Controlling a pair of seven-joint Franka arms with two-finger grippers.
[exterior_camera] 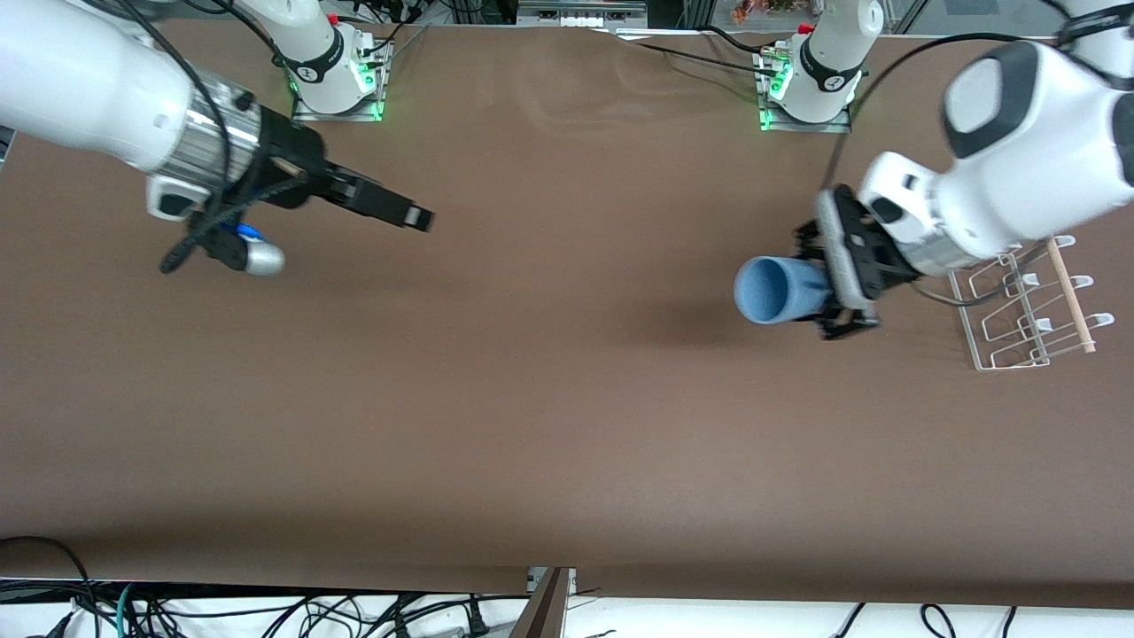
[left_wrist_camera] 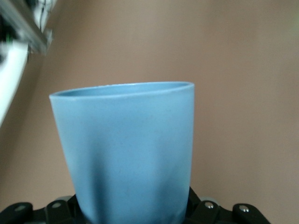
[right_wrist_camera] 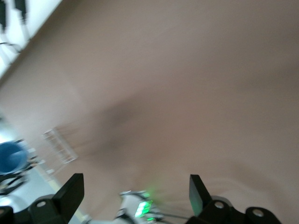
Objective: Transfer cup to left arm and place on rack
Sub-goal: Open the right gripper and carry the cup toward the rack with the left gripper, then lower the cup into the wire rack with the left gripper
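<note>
One risk: the left tool [exterior_camera: 837,297] grasps the cup [exterior_camera: 780,290] sideways by its base, above the worktop [exterior_camera: 549,416] beside the rack [exterior_camera: 1028,306], so it may slip or snag prongs; the right tool [exterior_camera: 416,215] waits released.

cups: 1 [exterior_camera: 780,291] | racks: 1 [exterior_camera: 1028,306] | arms: 2

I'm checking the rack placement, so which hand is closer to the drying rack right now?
Left. The left hand holds the cup in the air right beside the rack. The right hand hangs open and empty over the table's right-arm end, well away from the rack.
</note>
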